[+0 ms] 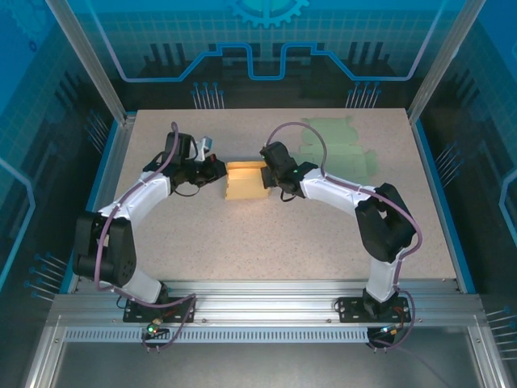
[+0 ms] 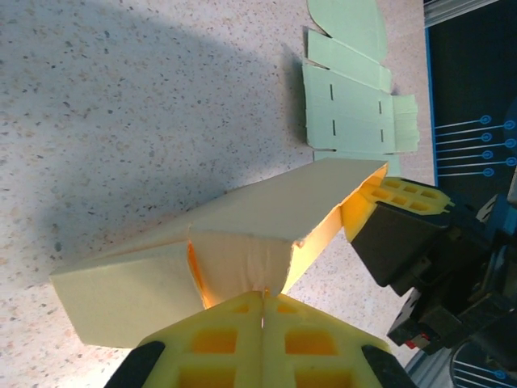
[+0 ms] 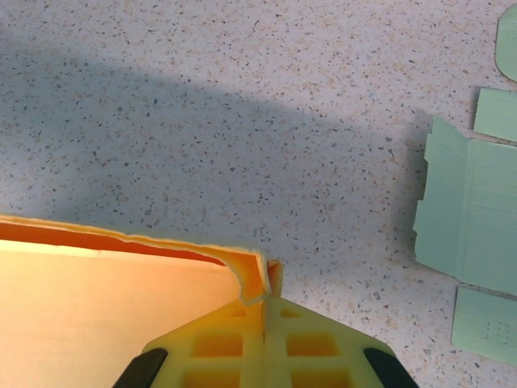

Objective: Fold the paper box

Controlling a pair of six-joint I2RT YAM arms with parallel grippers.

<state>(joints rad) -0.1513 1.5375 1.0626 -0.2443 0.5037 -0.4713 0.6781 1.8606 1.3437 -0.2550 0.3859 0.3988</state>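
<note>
Task thing: pale yellow partly folded paper box (image 1: 245, 182), mid-tabletop (image 1: 242, 259), nearer far edge, between 2 tools. Grip: left tool (image 2: 262, 301) pressed together on flap at box's left end; right tool (image 3: 266, 291) pinched on wall corner at right end. Well apart, near far right corner: flat pale green cardboard blank (image 1: 335, 149). Step in hand, likely: raising walls, 1 end gaping. Next move calls for both arms working together, tucking flap inward without tearing thin paper.
</note>
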